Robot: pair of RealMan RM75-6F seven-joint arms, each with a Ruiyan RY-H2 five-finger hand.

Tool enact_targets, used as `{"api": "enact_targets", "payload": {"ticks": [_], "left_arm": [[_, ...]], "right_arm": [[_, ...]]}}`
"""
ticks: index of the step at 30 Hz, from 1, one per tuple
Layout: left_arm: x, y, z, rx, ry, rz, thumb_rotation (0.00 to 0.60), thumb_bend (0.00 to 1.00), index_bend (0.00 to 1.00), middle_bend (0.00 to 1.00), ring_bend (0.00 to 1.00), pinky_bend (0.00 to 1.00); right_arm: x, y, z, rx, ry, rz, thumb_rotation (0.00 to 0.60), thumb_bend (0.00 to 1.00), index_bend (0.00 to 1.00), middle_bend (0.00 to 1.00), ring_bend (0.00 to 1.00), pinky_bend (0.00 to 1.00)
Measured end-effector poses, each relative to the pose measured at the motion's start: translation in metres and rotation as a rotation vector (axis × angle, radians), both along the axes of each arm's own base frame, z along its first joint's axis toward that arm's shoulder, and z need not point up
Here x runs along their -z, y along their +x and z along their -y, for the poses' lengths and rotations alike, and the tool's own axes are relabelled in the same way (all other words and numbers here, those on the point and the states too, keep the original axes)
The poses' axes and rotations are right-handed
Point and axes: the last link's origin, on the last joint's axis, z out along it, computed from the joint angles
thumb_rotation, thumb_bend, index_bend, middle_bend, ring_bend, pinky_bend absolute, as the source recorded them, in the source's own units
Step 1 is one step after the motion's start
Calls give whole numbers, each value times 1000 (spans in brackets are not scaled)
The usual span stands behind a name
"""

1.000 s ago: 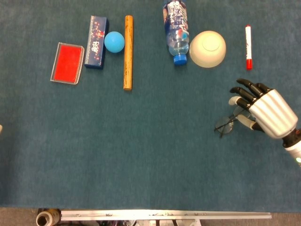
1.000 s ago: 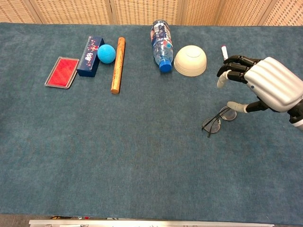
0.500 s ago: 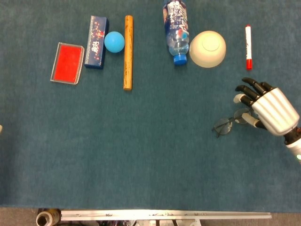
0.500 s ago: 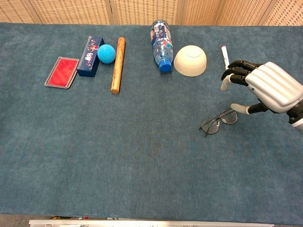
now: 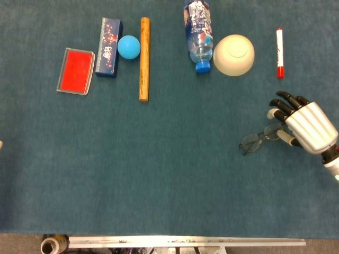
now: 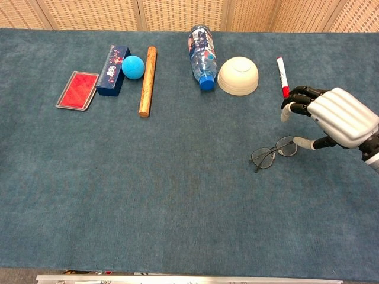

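A pair of thin-framed glasses (image 5: 253, 141) (image 6: 273, 153) lies flat on the blue cloth at the right. My right hand (image 5: 304, 124) (image 6: 337, 115) hovers just to their right, holding nothing. Its fingers curl downward above the cloth and its thumb reaches toward the right lens, at or just beside the rim. Only a fingertip of my left hand shows, at the left edge of the head view.
Along the far side lie a red-capped marker (image 5: 279, 52), an upturned cream bowl (image 5: 233, 54), a water bottle (image 5: 198, 34) on its side, a wooden stick (image 5: 143, 58), a blue ball (image 5: 128, 46), a dark blue box (image 5: 108, 46) and a red case (image 5: 76, 71).
My right hand has drawn back to the right and a little toward me. The glasses have shifted slightly and turned a bit.
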Motion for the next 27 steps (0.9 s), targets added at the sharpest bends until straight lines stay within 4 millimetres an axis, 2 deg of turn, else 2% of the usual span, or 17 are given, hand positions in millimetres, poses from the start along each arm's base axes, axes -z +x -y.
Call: {"api": "enact_targets", "payload": {"ticks": [11,27], "left_arm": [[1,0,0,1,-3,-1,600,114,430,411,363,547],[2,0,0,0,-10,1,600,114,430,412,363,547]], "right_arm": [[6,-4,6,16,-10,-26,600,160,443,365,202,450],[12,8,7,-11,1,3,600,160,443,365,202,450]]}}
